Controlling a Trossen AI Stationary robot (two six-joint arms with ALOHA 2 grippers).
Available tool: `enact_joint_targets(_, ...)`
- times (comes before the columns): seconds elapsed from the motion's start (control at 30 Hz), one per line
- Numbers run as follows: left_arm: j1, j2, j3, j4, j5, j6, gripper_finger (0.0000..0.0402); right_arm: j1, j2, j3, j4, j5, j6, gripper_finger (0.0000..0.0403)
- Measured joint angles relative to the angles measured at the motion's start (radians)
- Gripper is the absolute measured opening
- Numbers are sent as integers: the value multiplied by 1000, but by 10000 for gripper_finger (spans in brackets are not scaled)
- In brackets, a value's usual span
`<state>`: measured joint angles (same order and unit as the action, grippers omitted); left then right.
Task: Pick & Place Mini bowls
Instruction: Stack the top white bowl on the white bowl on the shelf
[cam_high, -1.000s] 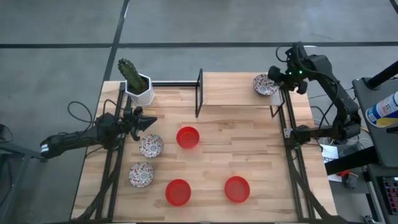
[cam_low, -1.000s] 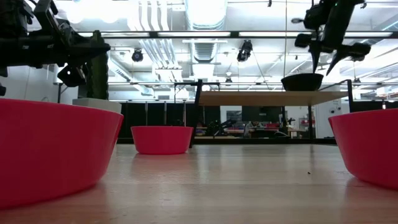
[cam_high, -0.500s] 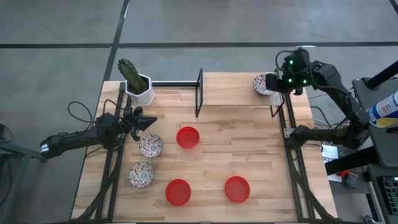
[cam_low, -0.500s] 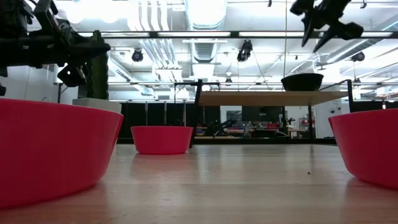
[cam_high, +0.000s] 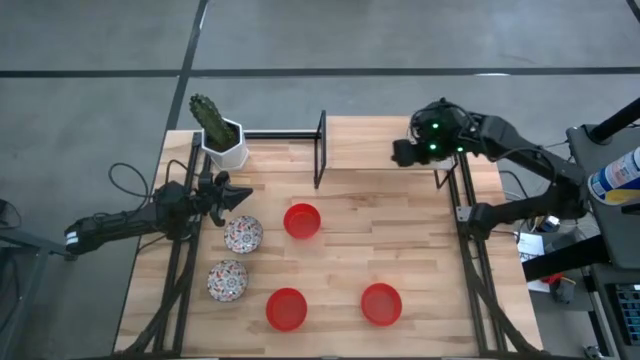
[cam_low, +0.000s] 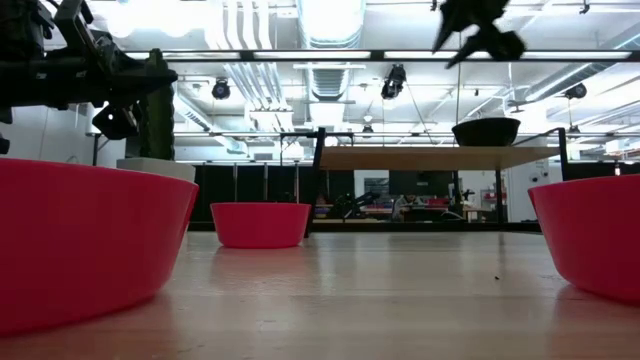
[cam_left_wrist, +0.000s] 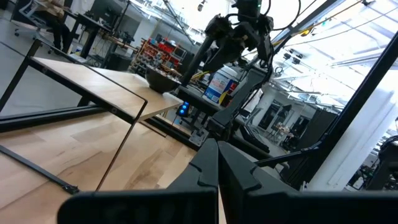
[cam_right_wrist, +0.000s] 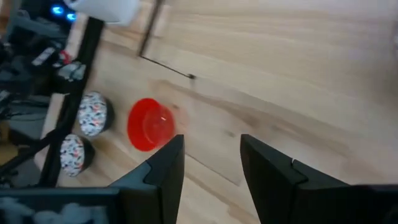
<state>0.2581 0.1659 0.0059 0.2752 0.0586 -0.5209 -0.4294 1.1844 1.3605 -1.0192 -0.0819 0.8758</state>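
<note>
**Workpieces.** Five mini bowls are visible on the desk (cam_high: 400, 240) in the high view. Taking the desk centre as the dial:
- The red bowl nearest centre (cam_high: 302, 221) lies just toward 9 o'clock.
- Two further red bowls sit at about 7 o'clock (cam_high: 287, 309) and 5 o'clock (cam_high: 381, 304).
- Two floral bowls (cam_high: 243, 235) (cam_high: 227, 281) lie at 8 to 9 o'clock, near the left edge.
- A sixth bowl (cam_low: 486, 131) shows in the low view as a dark silhouette on a raised surface at the far right. In the high view the right arm covers that corner.

**Handling.** The bowls appear rigid, glossy and light, probably ceramic or hard plastic. Expect a slippery surface, and chipping if one is dropped. Recommended grip: over the rim, one finger inside the wall and one outside. A pinch across the full diameter looks too wide for a secure hold.

**Right hand** (cam_high: 402, 152). It is positioned above the desk at about 1 o'clock. The fingers stand clearly apart in the right wrist view. Nothing lies between them, and they touch nothing. The centre red bowl and both floral bowls lie ahead of it.

**Left hand** (cam_high: 238, 194). It waits at 9 o'clock, just beside the upper floral bowl and near the cactus pot (cam_high: 224, 142). The fingers are fully closed on nothing.
</note>
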Motion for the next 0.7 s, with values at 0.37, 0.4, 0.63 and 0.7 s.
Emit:
enact_joint_targets(0.37, 0, 0, 7, 12, -55, -324, 0, 134, 128, -1, 77, -11, 1, 149)
enact_joint_targets(0.4, 0, 1, 10, 12, -55, -404, 0, 146, 134, -2, 78, -14, 6, 148)
enact_joint_targets(0.63, 0, 0, 16, 30, -54, -671, 0, 213, 173, -1, 84, -16, 12, 138)
enact_joint_targets(0.7, 0, 2, 16, 29, -53, -739, 0, 223, 181, -1, 85, -15, 15, 135)
